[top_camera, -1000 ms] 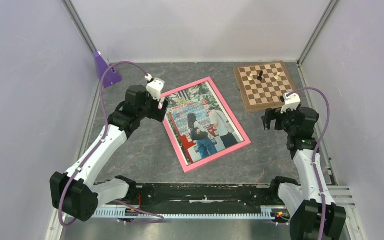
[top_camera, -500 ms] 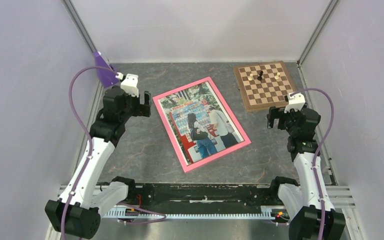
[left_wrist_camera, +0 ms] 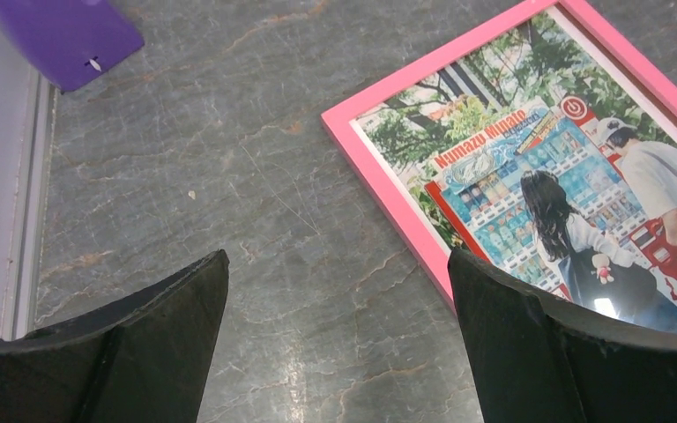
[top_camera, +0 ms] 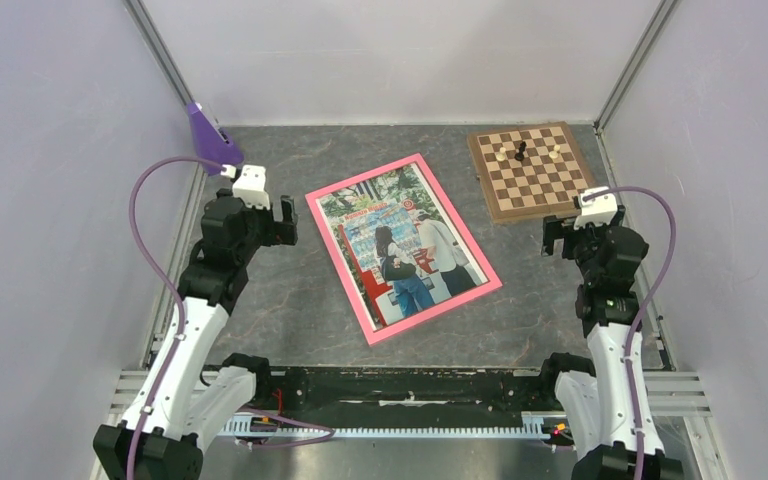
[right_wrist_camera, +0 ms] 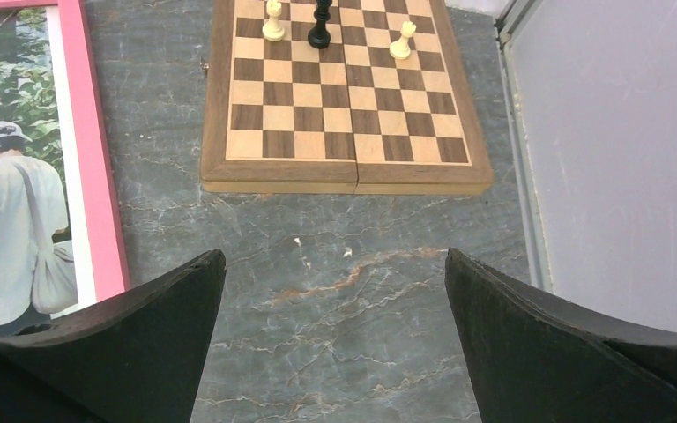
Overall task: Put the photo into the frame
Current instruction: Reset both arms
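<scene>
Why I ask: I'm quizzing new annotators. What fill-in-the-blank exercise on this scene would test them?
1. The photo lies flat inside the ____ frame.
2. The left gripper and the right gripper are both ____, holding nothing.
3. The chess pieces standing on the chessboard number ____.

Missing words: pink; open; three.

The large colour photo print (top_camera: pixel 405 245) lies in the pink rectangular frame (left_wrist_camera: pixel 388 189) mid-way across the grey stone-patterned table (top_camera: pixel 290 300). Far right sits a brown-and-cream wooden chessboard (top_camera: pixel 530 185), with three small chess pieces (top_camera: pixel 521 152) along its far edge. A purple plastic wedge (top_camera: pixel 210 140) sits in the far left corner. The left fingers (left_wrist_camera: pixel 529 352) hang left of the frame, the right fingers (right_wrist_camera: pixel 123 344) right of it
</scene>
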### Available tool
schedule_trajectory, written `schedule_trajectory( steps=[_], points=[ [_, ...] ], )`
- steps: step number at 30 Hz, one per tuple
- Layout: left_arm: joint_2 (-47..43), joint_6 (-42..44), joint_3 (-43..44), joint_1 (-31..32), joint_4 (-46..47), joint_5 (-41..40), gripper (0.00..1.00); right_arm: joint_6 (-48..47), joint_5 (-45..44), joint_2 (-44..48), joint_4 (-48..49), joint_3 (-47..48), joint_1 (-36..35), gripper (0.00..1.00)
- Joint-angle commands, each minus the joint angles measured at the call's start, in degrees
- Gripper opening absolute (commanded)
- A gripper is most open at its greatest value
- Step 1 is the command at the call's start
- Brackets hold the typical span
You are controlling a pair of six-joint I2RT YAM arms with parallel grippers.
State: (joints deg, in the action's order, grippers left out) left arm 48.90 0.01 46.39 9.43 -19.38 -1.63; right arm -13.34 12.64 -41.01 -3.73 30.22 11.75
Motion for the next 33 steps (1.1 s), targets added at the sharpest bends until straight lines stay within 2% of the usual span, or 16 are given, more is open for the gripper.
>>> schedule_trajectory(
  steps=[1,5,33],
  points=[
    [-1.66,-0.84,-1.15,-0.71,7.24,-1.97,1.0,-2.35,-1.2,2.18,3.24,-1.39,0.16,0.98],
    [-2.99,-0.1,-2.85,-1.17,8.8,-3.29,1.0,-3.06,-1.4,2.16,3.25,-1.42,0.12,0.98],
    [-4.15,-0.1,-5.08,-2.14,8.96,0.82,1.0,-5.89,-0.18,3.47,3.27,-3.28,0.11,0.98]
  ],
)
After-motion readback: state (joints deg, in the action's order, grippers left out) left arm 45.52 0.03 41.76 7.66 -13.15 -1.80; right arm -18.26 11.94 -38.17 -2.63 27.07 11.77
